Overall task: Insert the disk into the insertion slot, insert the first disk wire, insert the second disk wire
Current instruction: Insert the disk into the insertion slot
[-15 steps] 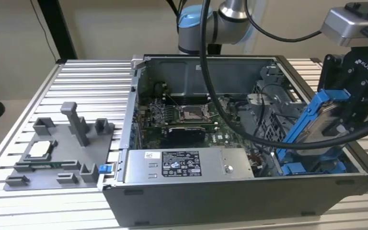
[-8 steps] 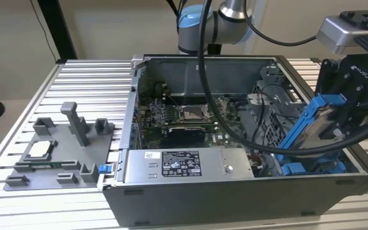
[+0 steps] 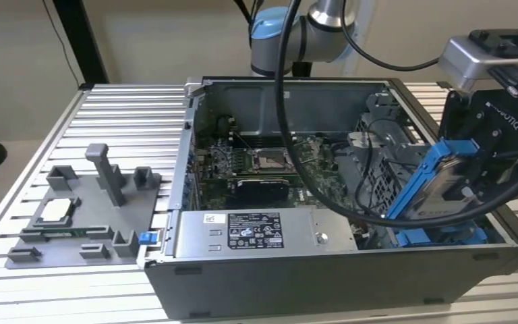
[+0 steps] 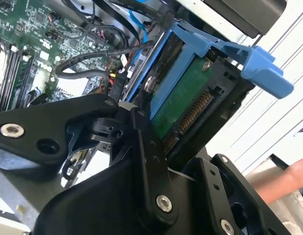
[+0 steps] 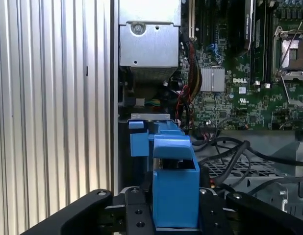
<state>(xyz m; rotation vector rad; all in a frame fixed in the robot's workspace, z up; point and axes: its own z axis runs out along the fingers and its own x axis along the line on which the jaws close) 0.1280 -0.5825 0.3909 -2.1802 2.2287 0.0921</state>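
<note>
The disk, in its blue carrier, is clamped between the fingers of the gripper. It is held upright just above the open top of the computer case, at the case's end on the exterior view's right. Its green underside and connector edge are seen in the second wrist view. The insertion slot, marked by blue plastic low inside the case at that same end, lies just beneath the disk's lower edge. The disk is judged not yet seated, so 0 of the 3 steps are complete.

For a clean insertion, the carrier should stay squared to the slot's rails as it is lowered, since any tilt could cause jamming. Black cables looped inside the case beside the slot should be kept out of the carrier's path. Pressure is best applied straight and evenly along the slot, with no twisting, until the carrier is fully home.
</note>
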